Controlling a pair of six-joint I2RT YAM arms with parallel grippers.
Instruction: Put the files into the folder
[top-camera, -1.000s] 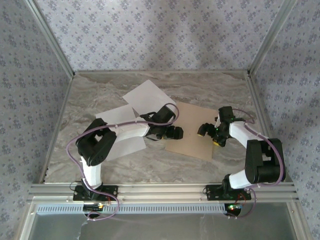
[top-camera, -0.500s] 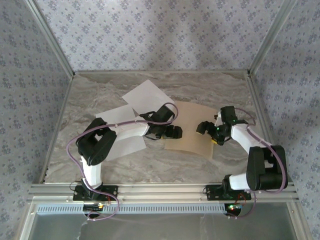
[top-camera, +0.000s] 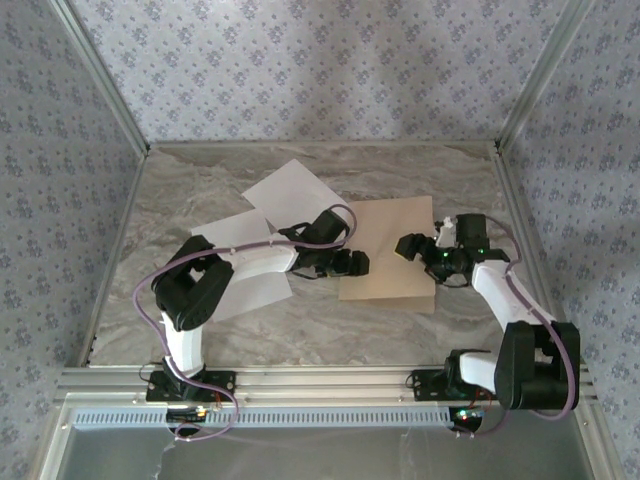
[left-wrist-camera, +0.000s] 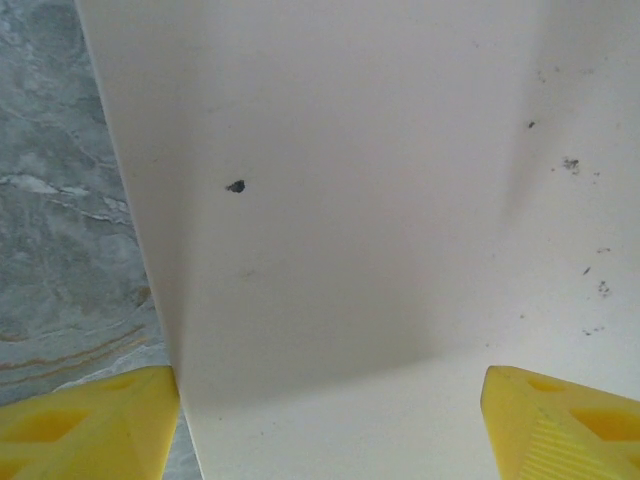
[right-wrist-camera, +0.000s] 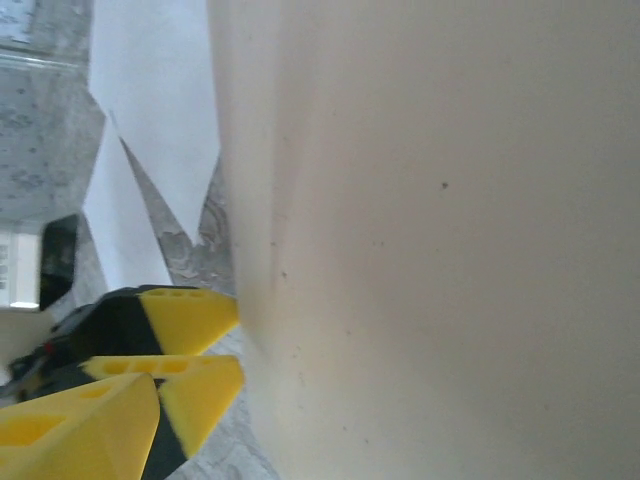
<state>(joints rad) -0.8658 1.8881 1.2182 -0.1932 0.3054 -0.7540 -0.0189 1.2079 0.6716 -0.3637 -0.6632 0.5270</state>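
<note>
The tan folder (top-camera: 390, 270) lies flat right of the table's middle, its edges nearly square with the table. Two white files lie left of it: one (top-camera: 292, 190) behind, one (top-camera: 243, 285) nearer, partly under my left arm. My left gripper (top-camera: 357, 263) is open at the folder's left edge. In the left wrist view its yellow fingers (left-wrist-camera: 90, 425) straddle that edge of the folder (left-wrist-camera: 380, 200). My right gripper (top-camera: 408, 245) is open over the folder's right half. In the right wrist view one fingertip (right-wrist-camera: 50, 435) shows beside the folder (right-wrist-camera: 440, 250); the files (right-wrist-camera: 150, 90) lie beyond.
The marble table (top-camera: 200, 190) is walled by patterned panels at the back and sides, with metal posts (top-camera: 100, 75) at the corners. An aluminium rail (top-camera: 320, 380) runs along the near edge by the arm bases. The left gripper's yellow fingers (right-wrist-camera: 190, 315) appear in the right wrist view.
The folder has turned from a skewed lie to nearly square and shifted toward the back. My right arm has lifted its gripper, still over the folder. The left gripper has barely moved.
</note>
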